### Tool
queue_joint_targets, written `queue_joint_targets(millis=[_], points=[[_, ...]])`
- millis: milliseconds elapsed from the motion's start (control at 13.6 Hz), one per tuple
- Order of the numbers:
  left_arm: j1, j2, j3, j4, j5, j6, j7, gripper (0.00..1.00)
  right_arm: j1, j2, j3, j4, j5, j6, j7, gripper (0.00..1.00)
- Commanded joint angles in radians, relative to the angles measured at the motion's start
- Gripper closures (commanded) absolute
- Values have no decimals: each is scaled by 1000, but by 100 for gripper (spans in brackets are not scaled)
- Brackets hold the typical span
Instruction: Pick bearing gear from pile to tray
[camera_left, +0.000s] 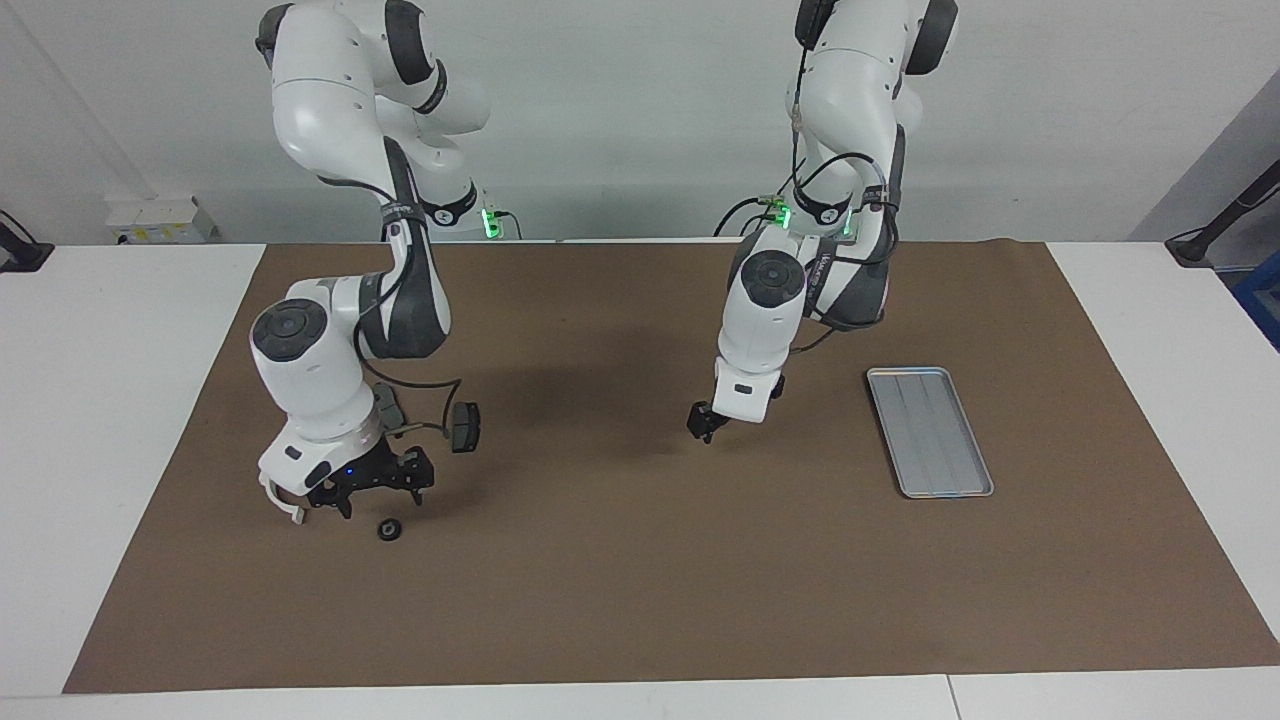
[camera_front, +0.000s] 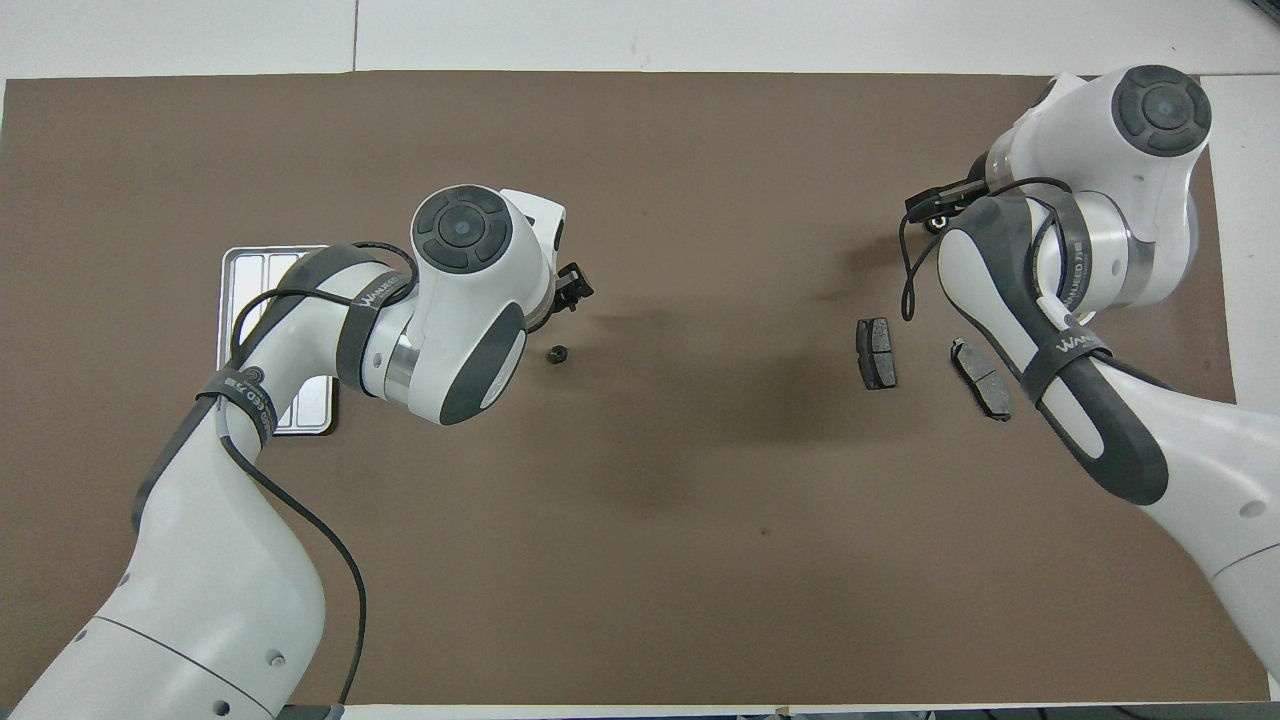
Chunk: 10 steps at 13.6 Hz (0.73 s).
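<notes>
The pile lies at the right arm's end of the table. It holds a white half-ring bracket (camera_left: 278, 500), mostly covered by the right hand, two dark brake pads (camera_front: 877, 352) (camera_front: 982, 378) and a black round piece (camera_left: 389, 530). My right gripper (camera_left: 370, 497) hangs low and open over the mat, between the bracket and the round piece. A smaller black round piece (camera_front: 558, 352) lies alone mid-table. My left gripper (camera_left: 703, 424) hangs low over it and hides it in the facing view. The silver tray (camera_left: 930, 430) lies empty at the left arm's end.
A brown mat (camera_left: 640, 600) covers the table between white margins. The left arm's elbow covers part of the tray (camera_front: 245, 268) in the overhead view. One brake pad (camera_left: 465, 425) shows beside the right arm's cable.
</notes>
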Motion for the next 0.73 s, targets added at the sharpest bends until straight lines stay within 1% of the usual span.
queue_joint_targets(millis=[0,73,147,293,367,513,587,660], points=[[-26,-21,17,-79,34,65,-17,0,-17,26,17,-8,-6,55,-14,0],[-38,-24,14,-87,33,50,-19,0,-17,39,17,-6,-4,67,-8,0],[-41,-35,14,-113,31,62,-21,0,-16,49,17,-5,7,76,3,0],[-41,-35,14,-139,29,123,-27,2,-14,69,17,3,8,94,39,0],[-46,-35,14,-139,26,126,-34,3,-14,78,17,3,8,107,40,0],[-55,-29,14,-139,26,137,-57,10,-17,95,17,3,11,127,43,0],[-59,-27,14,-139,26,142,-59,17,-17,99,17,3,11,133,55,0],[-59,-26,14,-139,25,143,-62,26,-17,102,17,2,11,141,73,0]])
